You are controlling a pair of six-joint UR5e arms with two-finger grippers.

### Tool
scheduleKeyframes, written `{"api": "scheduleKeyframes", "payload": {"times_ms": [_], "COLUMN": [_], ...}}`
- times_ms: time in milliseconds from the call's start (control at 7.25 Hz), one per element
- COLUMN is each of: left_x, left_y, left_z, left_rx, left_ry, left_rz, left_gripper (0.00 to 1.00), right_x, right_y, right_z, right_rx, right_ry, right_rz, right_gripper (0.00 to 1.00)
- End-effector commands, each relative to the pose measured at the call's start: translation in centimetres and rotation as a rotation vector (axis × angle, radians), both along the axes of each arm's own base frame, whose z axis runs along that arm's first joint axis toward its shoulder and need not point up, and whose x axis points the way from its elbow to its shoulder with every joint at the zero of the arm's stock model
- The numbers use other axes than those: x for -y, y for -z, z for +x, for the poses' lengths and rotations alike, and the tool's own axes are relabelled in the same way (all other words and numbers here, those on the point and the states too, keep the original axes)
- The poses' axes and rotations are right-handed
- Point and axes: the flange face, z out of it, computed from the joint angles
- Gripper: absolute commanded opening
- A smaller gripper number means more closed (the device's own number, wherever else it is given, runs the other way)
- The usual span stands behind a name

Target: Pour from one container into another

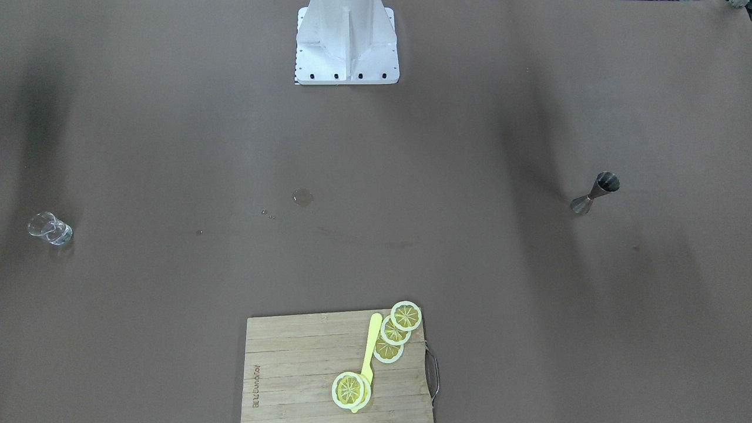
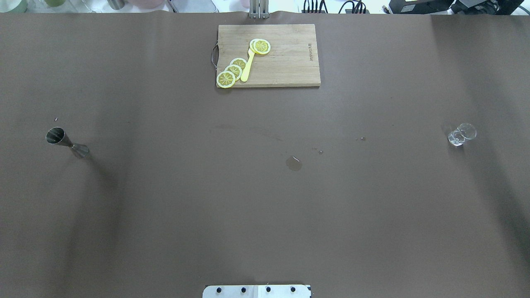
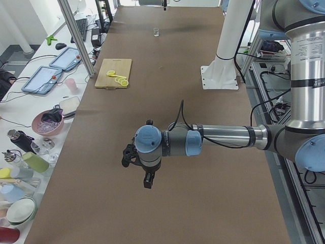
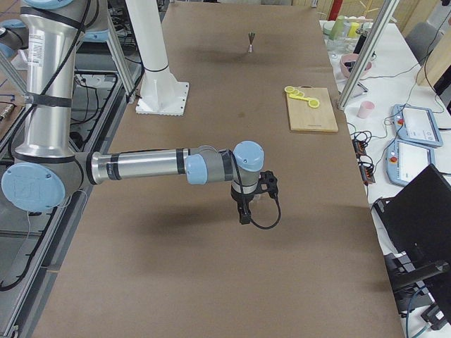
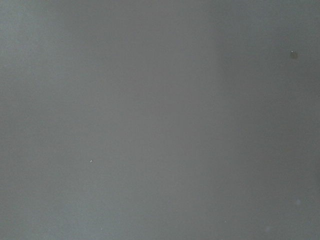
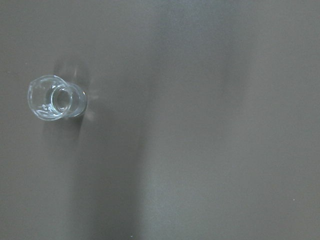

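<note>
While both containers stand upright on the brown desk (image 2: 165, 215), well apart at its opposite ends, no pouring is under way.

Small clear drinking glass (image 6: 55, 98): directly under the right hand (image 4: 243, 211), offset toward one edge of that wrist's view, mouth up. Whether it holds any liquid I cannot tell. No finger shows near it.

Steel double-cone jigger (image 2: 66, 142): upright at the left arm's end of the desk. The left wrist view shows only bare desk, so the jigger is not straight beneath the left hand (image 3: 147, 178). From the right hand it lies far off, across the whole length of the desk.

Hands: both hang above the desk, pointing down, clear of the surface. They show only in the side views, so how far either is opened I cannot tell. Neither appears to carry anything.

Between the two hands, about mid-desk: a small wet patch (image 2: 294, 163) with a few droplets (image 2: 318, 150) just beside it. Source unknown.

Far side of the desk from both hands: a wooden cutting board (image 2: 285, 62) with yellow lemon slices (image 2: 232, 71) and a yellow plastic knife (image 2: 247, 66), untouched by either hand.

Judgement: transfer not shown as done. Left to do: grip one container, carry it to the other, tilt, set down.
</note>
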Motion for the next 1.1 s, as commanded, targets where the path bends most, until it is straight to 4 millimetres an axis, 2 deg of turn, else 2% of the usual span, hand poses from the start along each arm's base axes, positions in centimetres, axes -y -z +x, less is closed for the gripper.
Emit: {"api": "scheduleKeyframes", "payload": {"times_ms": [0, 552, 690, 966], "left_x": [0.0, -0.1, -0.1, 1.3], "left_y": [0.0, 0.1, 0.7, 1.8], "left_z": [0.0, -0.1, 0.0, 0.1], "left_rx": [-0.001, 0.0, -0.002, -0.004], "left_ry": [0.0, -0.001, 0.0, 0.056], "left_rz": [-0.001, 0.004, 0.017, -0.013], "left_gripper": [0.99, 0.99, 0.99, 0.99], "right_x": [0.0, 0.0, 0.0, 0.0], "right_y": [0.0, 0.0, 0.0, 0.0], "right_z": [0.0, 0.0, 0.0, 0.0], "right_rx": [0.0, 0.001, 0.0, 0.0], "right_ry": [0.0, 0.0, 0.0, 0.002], "right_rz": [0.0, 0.0, 0.0, 0.001], "right_gripper": [1.0, 1.0, 1.0, 1.0]}}
